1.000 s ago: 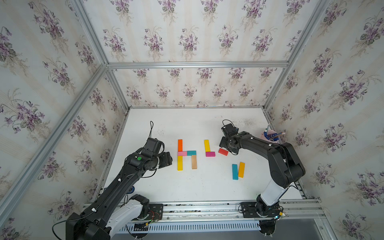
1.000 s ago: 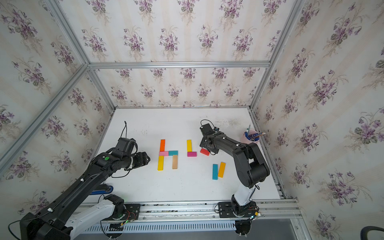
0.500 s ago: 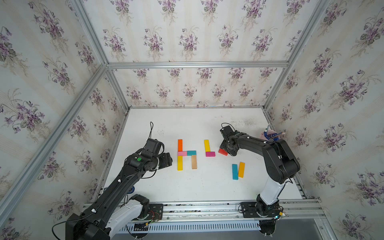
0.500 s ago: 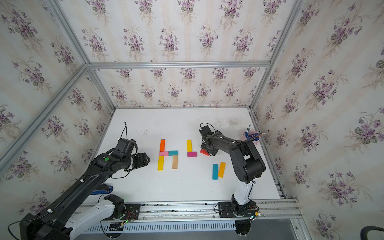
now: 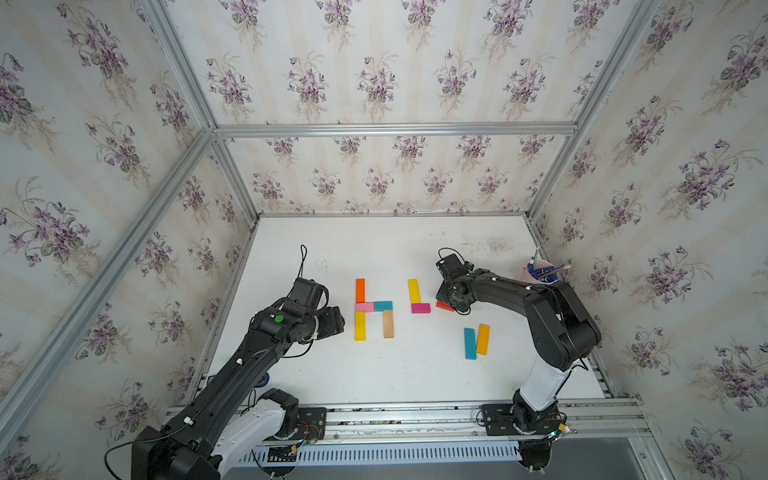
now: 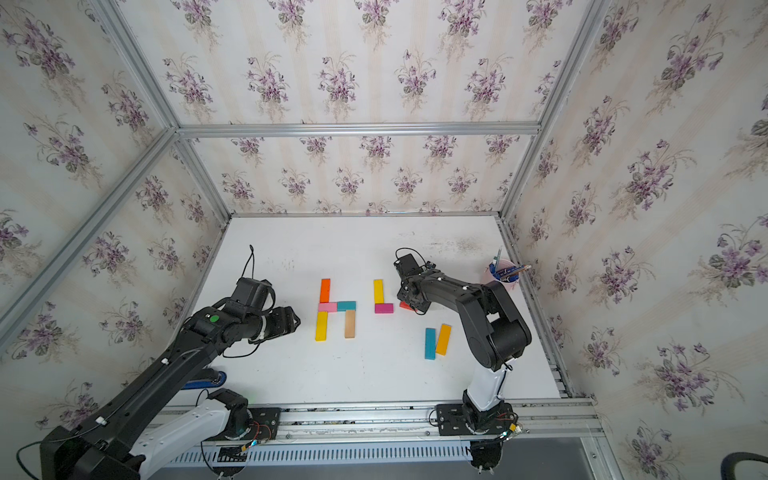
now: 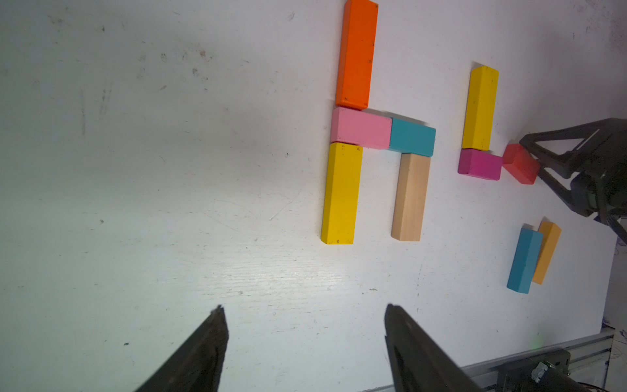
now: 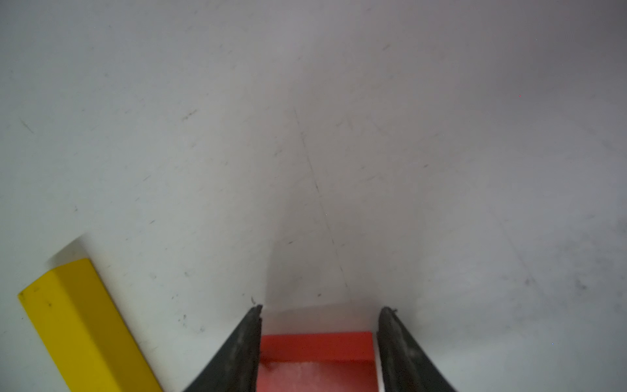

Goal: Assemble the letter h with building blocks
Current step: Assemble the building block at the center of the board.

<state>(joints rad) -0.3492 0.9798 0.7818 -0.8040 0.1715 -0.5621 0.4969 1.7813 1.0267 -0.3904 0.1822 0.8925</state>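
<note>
**blockhead22:** Right wrist view has the red block (image 8: 315, 359) sitting square between the right gripper (image 8: 322, 308) fingers (image 8: 237, 349). One side looks flush and the other shows a hairline pale sliver, so I can't tell if it's truly pinched. It's matte painted wood, a flat-faced little bar with crisp edges.

**yam_fan:** In both top views it's at 3 o'clock off the magenta block (image 5: 420, 308), a narrow gap between them, on the scuffed white table (image 5: 374, 374). The blue block (image 5: 469, 343) and amber block (image 5: 482, 339) lie side by side at 5 o'clock from it. A second ago that gripper stood at 12 o'clock of the red one. Now it's down around it.

**blockhead22:** Left gripper (image 7: 303, 307) has its jaws spread over bare table, at 9 o'clock of the lower yellow block (image 5: 360, 326). Same spot as before.
</note>
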